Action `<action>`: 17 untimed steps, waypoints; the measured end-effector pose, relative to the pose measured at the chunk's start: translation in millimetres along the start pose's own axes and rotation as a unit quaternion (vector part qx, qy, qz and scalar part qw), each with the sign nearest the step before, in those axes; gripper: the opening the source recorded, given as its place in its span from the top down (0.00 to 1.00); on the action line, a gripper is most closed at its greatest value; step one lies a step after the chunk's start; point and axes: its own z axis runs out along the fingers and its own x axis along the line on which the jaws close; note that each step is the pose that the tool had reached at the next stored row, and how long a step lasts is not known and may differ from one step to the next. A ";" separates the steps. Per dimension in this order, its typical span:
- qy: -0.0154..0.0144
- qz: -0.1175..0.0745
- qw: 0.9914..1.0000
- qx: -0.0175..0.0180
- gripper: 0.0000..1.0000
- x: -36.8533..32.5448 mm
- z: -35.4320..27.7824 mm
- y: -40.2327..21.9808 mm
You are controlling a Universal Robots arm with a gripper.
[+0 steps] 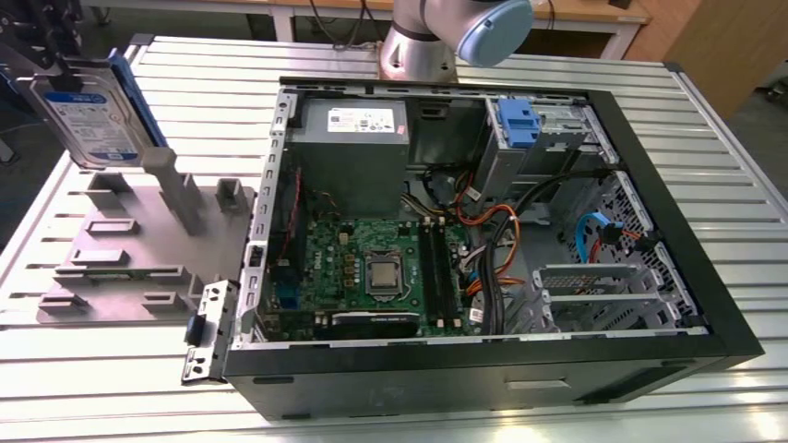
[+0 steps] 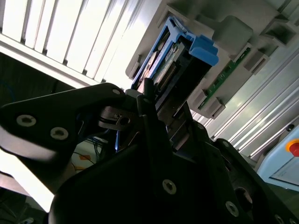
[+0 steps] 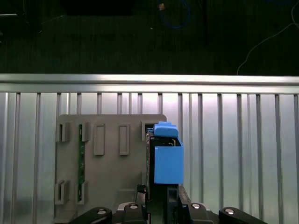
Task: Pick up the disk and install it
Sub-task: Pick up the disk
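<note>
Disk is at the exterior view's left, up on edge and tilted over the grey holder plate, well apart from the open computer case. Its blue-and-white label faces the camera, print too small to read. A blue rail runs down the edge nearer the case. Can't tell if the lower end touches the plate's blocks.

Gripper is on the disk's end. Fingers are clamped on the flat faces, one each side. The first wrist view has the disk edge-on, blue rail toward the camera, holder plate and slatted counter behind. The second wrist view adds the disk's connector end, plus a red button on a pale box off to one side. Both wrist views show a green board strip slotted in the plate.

The exterior view takes in the case: power supply with a white sticker (print not legible), motherboard, orange and blue cables, and a drive cage with a blue tab in the far corner. The cage is on the exterior view's right of the power supply. The case's side panel is off, so the inside is open from above. The arm stands behind the case. There is bare counter in front of the plate and along the case's near edge.
</note>
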 end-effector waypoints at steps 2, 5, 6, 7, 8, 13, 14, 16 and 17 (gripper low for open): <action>0.000 0.000 1.000 0.000 0.65 -0.1 -3.0 0.1; 0.000 0.000 1.000 0.000 0.65 -0.2 -7.0 0.3; 0.000 0.000 1.000 0.000 0.65 -0.3 -7.8 0.3; 0.000 0.000 1.000 0.000 0.65 -0.3 -8.1 0.3; 0.000 0.000 1.000 0.000 0.65 -0.3 -8.1 0.3; 0.000 0.000 1.000 0.000 0.65 -0.3 -8.5 0.3; 0.000 0.000 1.000 0.000 0.65 -0.3 -8.5 0.3; 0.000 0.000 1.000 0.000 0.65 -0.3 -9.5 0.4; 0.000 0.000 1.000 0.000 0.65 -0.4 -10.5 0.4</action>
